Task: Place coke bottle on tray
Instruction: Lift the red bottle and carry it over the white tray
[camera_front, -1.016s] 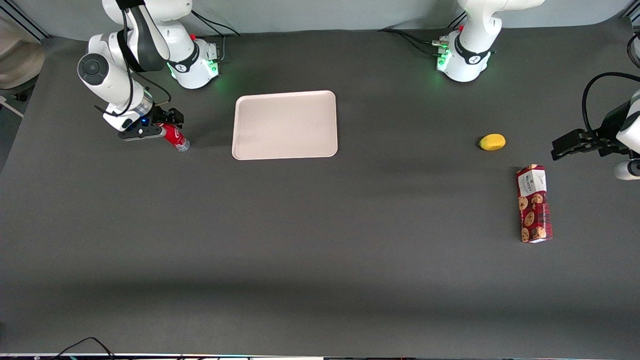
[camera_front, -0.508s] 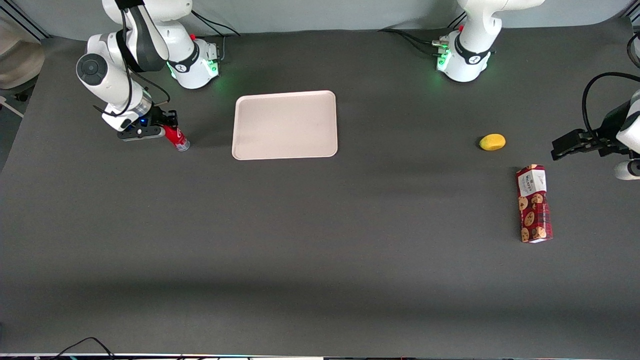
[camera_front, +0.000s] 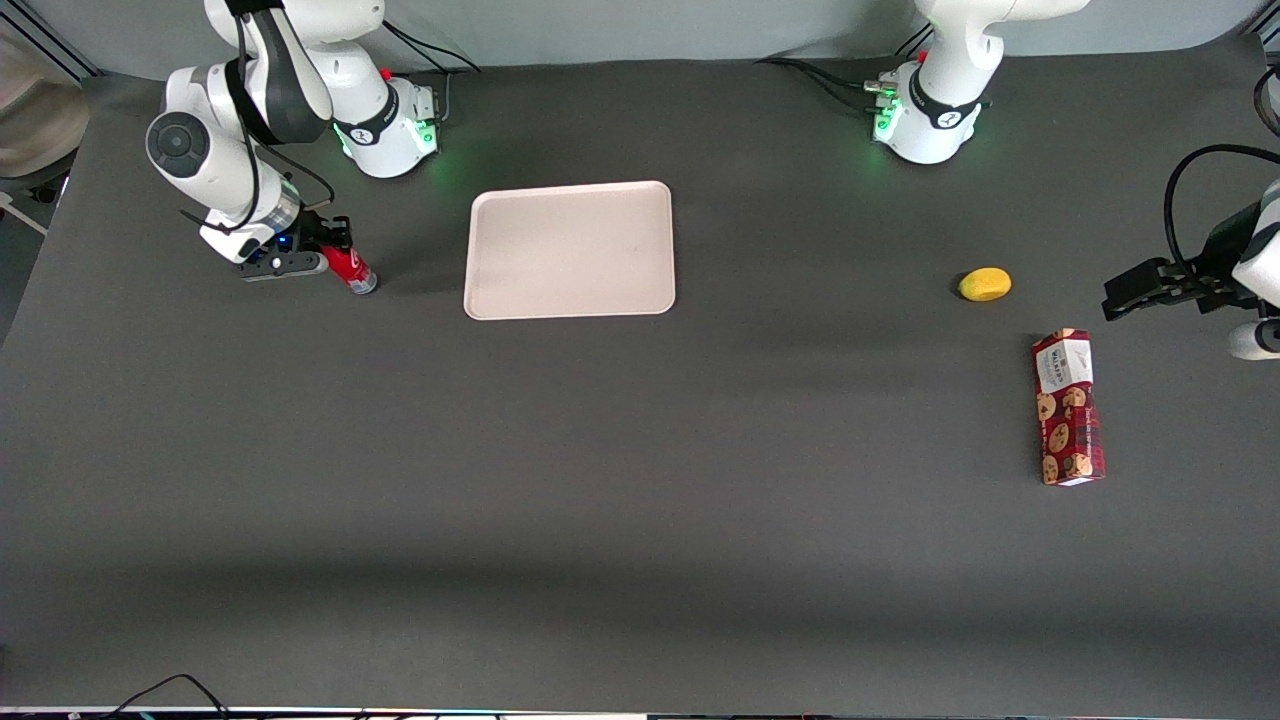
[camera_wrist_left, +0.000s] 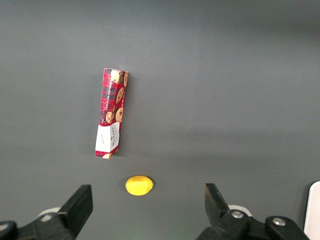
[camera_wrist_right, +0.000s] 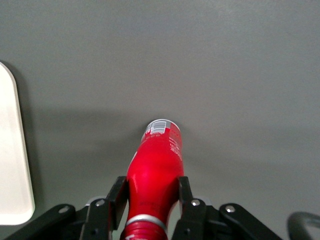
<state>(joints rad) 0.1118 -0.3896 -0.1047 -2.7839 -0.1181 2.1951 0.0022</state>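
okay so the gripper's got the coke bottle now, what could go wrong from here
1. The gripper is shut on the coke bottle near its neck, so the long body may swing or slip during the carry.
2. The bottle's base looks close to the table; moving sideways before lifting higher could drag it or catch it on the tray rim.
3. Released tilted, the slim bottle could topple or roll off the low-rimmed tray.

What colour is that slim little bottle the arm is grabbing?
Red, with a silvery base: the slim coke bottle sits gripped in the end effector, clearest in the right wrist view.
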